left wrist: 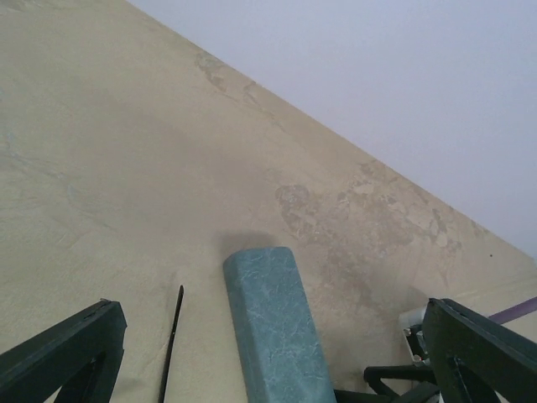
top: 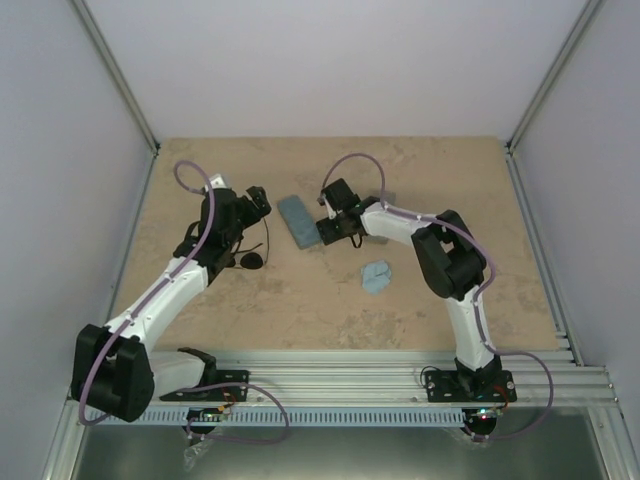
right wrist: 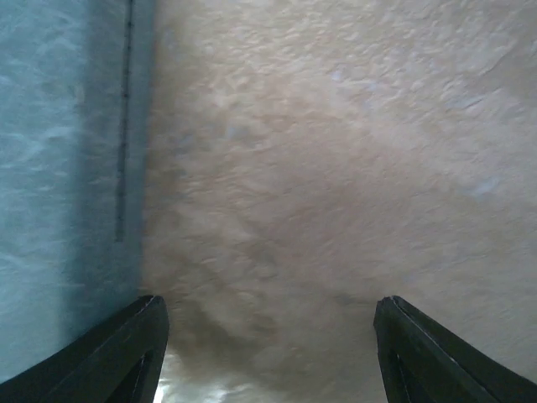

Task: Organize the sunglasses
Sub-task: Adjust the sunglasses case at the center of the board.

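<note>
Beige marbled tabletop (top: pixel 330 310); white panel walls (top: pixel 340 60); aluminium corner posts (top: pixel 115 75). Rectangular blue-grey case (top: pixel 298 222), light-blue cloth (top: pixel 376 276), black oval-lensed sunglasses (top: pixel 250 261). Left gripper (left wrist: pixel 273 353) wide apart; right gripper (right wrist: pixel 268 332) parted, holding nothing.

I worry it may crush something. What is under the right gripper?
Under the right gripper, only bare table shows between its open jaws, with the case beside it. From above, the arm hides some table.
</note>
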Controlling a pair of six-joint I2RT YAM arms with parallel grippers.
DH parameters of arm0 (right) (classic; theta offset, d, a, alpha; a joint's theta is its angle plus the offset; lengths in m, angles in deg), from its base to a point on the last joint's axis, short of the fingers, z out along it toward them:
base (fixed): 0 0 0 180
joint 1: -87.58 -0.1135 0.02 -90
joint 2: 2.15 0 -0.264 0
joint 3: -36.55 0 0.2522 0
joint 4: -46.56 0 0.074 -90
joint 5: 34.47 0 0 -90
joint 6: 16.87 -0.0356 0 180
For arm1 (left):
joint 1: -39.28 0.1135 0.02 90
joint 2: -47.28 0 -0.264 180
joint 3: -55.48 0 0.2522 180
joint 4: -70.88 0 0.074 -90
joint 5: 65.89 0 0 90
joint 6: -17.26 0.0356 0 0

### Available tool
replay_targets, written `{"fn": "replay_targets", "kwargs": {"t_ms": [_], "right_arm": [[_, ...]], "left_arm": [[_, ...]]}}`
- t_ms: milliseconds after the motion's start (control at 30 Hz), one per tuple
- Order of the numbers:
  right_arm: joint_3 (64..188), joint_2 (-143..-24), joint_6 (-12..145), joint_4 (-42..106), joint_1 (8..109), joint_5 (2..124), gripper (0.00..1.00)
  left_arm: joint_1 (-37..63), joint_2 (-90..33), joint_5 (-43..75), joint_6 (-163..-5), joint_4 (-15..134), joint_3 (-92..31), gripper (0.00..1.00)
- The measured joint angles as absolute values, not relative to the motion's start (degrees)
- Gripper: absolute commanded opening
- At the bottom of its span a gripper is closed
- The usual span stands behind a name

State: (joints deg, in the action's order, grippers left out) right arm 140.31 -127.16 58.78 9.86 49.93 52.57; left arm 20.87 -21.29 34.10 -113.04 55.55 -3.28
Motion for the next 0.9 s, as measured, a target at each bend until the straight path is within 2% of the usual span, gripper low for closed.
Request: {"fn": "replay_targets", "kwargs": {"t_ms": [267, 600, 900], "right_arm": [[139.5, -125.91, 58.5, 6.69, 48.86, 53.64, 0.69], [140.63, -120.47, 54.23, 5.84, 43.44, 48.61, 0.87], [147.69, -125.17, 53.82, 4.83, 39.72, 48.94, 0.9]], "left_arm": [[20.87, -20.9, 34.08, -112.84, 55.18, -2.66, 0.99], [20.87, -16.83, 36.71, -113.12, 54.02, -1.64, 0.99], [20.87, -13.6, 39.7, -113.71, 54.02, -0.22, 0.99]]}}
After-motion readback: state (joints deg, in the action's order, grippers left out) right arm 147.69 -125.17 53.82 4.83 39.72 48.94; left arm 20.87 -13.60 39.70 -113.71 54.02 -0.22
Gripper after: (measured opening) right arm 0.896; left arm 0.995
